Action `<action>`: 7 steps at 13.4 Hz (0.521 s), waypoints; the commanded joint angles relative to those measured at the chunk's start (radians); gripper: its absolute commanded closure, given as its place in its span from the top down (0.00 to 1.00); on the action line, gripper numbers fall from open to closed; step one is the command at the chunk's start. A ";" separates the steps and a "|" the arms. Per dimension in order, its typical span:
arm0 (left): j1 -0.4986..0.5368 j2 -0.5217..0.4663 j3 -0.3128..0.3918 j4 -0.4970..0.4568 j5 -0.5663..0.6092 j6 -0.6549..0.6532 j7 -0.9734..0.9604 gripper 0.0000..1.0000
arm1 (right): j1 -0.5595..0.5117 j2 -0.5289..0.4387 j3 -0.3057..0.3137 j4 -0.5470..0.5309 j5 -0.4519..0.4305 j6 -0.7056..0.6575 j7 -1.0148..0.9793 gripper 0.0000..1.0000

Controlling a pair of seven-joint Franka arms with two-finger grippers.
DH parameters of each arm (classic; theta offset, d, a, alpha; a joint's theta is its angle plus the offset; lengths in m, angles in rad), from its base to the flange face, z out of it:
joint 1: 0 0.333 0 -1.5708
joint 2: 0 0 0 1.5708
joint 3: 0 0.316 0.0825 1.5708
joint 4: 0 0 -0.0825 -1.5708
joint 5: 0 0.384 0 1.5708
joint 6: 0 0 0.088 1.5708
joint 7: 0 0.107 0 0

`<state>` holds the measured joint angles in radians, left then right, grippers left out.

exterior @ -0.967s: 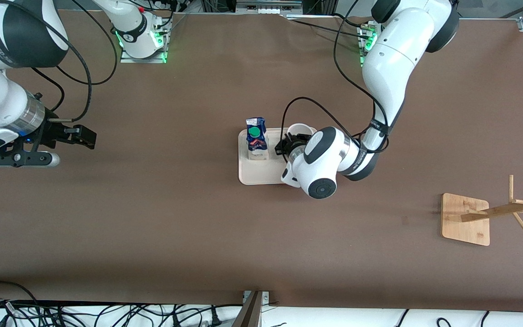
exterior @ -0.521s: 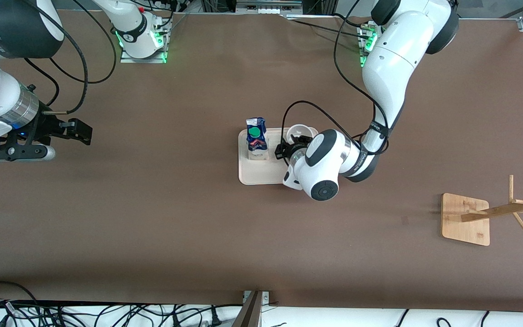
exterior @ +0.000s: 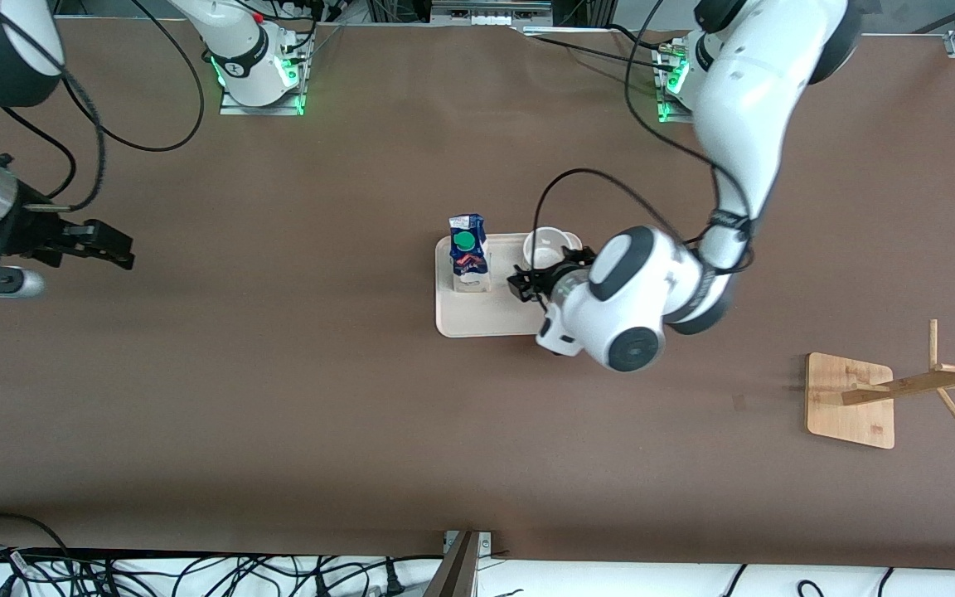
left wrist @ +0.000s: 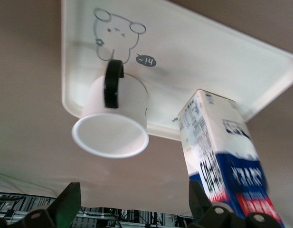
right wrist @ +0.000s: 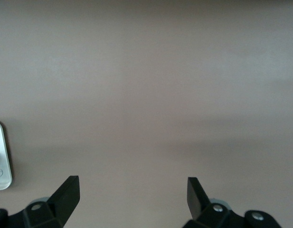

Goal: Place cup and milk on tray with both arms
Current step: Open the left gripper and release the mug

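Note:
The cream tray (exterior: 477, 319) lies mid-table. The milk (exterior: 467, 257), blue and white with a green cap, stands upright on it. The white cup (exterior: 550, 246) stands upright at the tray's corner toward the left arm's end. My left gripper (exterior: 527, 286) is open and empty over the tray's edge beside the cup, apart from it. In the left wrist view (left wrist: 132, 209) I see the cup (left wrist: 113, 118) with its black handle, the milk (left wrist: 222, 147) and the tray's bear drawing (left wrist: 193, 47). My right gripper (exterior: 113, 246) is open and empty at the right arm's end of the table (right wrist: 132, 190).
A wooden rack (exterior: 850, 400) with a slanted pole stands toward the left arm's end, nearer the front camera. Cables lie along the table's near edge. The tray's corner (right wrist: 1, 156) shows at the edge of the right wrist view.
My left gripper has drawn back from the cup toward the left arm's end and risen. My right arm has pulled farther toward its own end of the table.

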<state>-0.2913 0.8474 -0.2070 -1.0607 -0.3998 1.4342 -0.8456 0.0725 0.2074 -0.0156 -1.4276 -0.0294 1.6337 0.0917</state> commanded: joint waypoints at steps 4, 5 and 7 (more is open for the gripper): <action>0.084 -0.211 0.004 -0.035 0.376 -0.075 0.418 1.00 | 0.066 -0.040 -0.078 0.004 0.010 -0.008 -0.029 1.00; 0.102 -0.237 0.003 -0.044 0.444 -0.072 0.516 1.00 | 0.066 -0.048 -0.081 0.007 0.002 -0.011 -0.024 1.00; 0.151 -0.277 0.003 -0.045 0.487 -0.051 0.676 1.00 | 0.066 -0.056 -0.095 0.012 -0.004 -0.014 -0.023 1.00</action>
<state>-0.1828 0.6349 -0.2037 -1.0583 0.0346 1.3645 -0.3207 0.1222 0.1720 -0.0806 -1.4216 -0.0280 1.6326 0.0816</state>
